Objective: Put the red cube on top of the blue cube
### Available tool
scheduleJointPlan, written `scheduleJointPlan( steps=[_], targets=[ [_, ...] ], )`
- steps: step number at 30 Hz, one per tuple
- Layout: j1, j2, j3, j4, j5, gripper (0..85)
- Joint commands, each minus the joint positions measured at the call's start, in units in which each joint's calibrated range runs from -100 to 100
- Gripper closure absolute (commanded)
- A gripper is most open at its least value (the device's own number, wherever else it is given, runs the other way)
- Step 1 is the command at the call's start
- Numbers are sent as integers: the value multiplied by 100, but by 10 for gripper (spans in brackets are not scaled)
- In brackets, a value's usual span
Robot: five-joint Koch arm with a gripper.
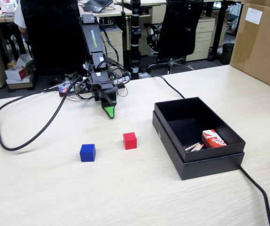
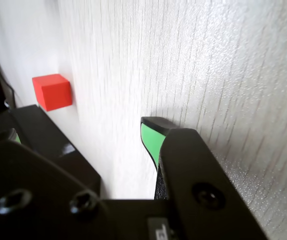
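Note:
The red cube point(image 1: 130, 140) sits on the pale wooden table, and the blue cube point(image 1: 87, 152) sits to its left, about two cubes' widths apart. My gripper point(image 1: 109, 113) points down at the table behind both cubes, a little nearer the red one, touching neither. In the wrist view the gripper point(image 2: 91, 115) is open and empty, with bare table showing between its green-padded jaws. The red cube point(image 2: 52, 91) lies beyond the left jaw there. The blue cube is out of the wrist view.
An open black box point(image 1: 198, 157) stands to the right, holding a red-and-white packet point(image 1: 213, 139) and some wooden sticks point(image 1: 194, 147). A black cable point(image 1: 12, 143) loops on the left; another cable point(image 1: 262, 193) runs from the box to the front right. A cardboard box point(image 1: 262, 42) stands at the back right.

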Motion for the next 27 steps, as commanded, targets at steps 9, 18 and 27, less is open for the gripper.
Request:
scheduleJointPlan(
  steps=[9,18,27],
  targets=[
    [-15,-20,1058,-1430,29,378],
    [24,599,3724,-3910,278,383],
    [98,2745,6462,-5664,357,384]
  ],
)
